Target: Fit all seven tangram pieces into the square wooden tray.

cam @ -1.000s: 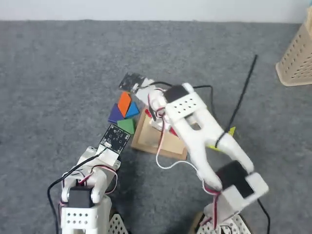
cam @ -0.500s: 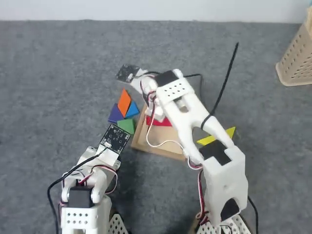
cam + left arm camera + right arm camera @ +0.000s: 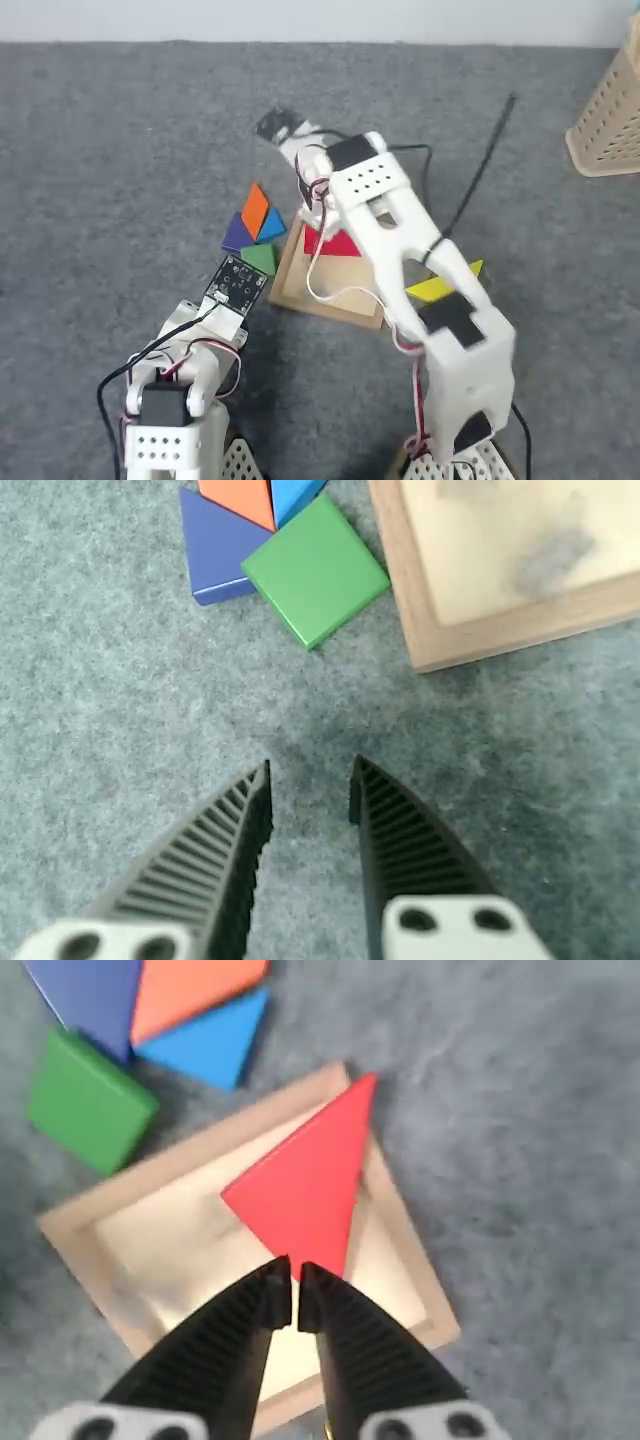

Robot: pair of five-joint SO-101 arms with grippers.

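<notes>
**Red triangle pinched at the tray by the right claw**

The grey carpet is occupied at the centre of the high view by the square wooden tray. The red wooden triangle is seen in the tray's upper part, one corner overlapping the rim. Its opposite corner is pinched by the right gripper, jaws drawn nearly together. The left gripper is held agape over carpet at the tray's lower left, near the green square block.

The table is covered by a grey carpet. A beige slotted basket is seen at the far right edge, cut off there. A pale wall is seen behind.
</notes>
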